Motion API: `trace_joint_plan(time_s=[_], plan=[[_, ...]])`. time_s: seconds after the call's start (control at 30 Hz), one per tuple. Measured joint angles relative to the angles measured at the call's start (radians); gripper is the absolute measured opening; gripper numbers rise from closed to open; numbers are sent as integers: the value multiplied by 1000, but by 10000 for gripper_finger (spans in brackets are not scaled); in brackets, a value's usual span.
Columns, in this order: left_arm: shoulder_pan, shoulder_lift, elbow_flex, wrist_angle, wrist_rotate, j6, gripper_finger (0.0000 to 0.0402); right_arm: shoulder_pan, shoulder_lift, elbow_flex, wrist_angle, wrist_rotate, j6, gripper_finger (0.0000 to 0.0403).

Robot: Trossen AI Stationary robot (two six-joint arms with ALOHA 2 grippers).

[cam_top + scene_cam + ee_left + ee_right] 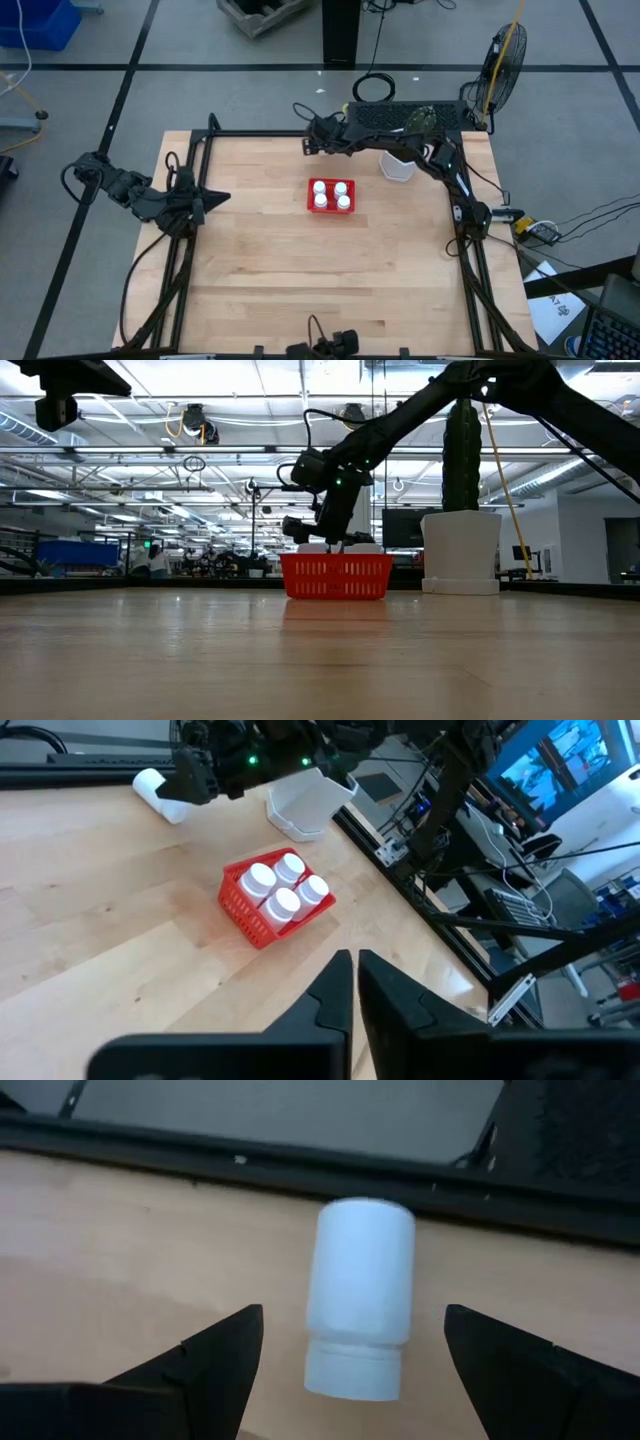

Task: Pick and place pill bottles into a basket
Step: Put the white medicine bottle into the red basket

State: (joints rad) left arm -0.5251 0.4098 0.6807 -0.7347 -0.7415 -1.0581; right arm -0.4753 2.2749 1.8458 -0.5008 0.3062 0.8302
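Right gripper (350,1355) spread wide, straddling a small white cylindrical plastic pill bottle (358,1298) lying near the table's far edge — pick step. Next: lower, close. Red mesh plastic basket (331,207) mid-table holds four — left gripper (355,982) closed, waiting.

The table (330,260) is evenly lit from overhead. Ceiling lights glare in the low view. The lying pill bottle (360,1300) is blurred.
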Motion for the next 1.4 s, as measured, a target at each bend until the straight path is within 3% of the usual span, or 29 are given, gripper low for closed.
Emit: trace_joint_plan(time_s=[0.23,0.63,0.9,1.07,1.27,1.4], plan=[[0,0,0,-3,-4,-3,40,-22,1,0,-4,-49,-28,294],[0,0,0,-4,-22,-2,4,-22,15,0,-46,-100,-57,290],[0,0,0,-4,-29,-13,35,-27,20,0,-31,-100,-132,287],[0,0,0,-3,-29,-19,40,-30,19,0,-4,-102,-250,269],[0,0,0,-3,-29,-21,25,-31,49,1,-14,-179,-301,238],[0,0,0,-3,-29,-26,8,-22,50,2,16,-153,-333,226]])
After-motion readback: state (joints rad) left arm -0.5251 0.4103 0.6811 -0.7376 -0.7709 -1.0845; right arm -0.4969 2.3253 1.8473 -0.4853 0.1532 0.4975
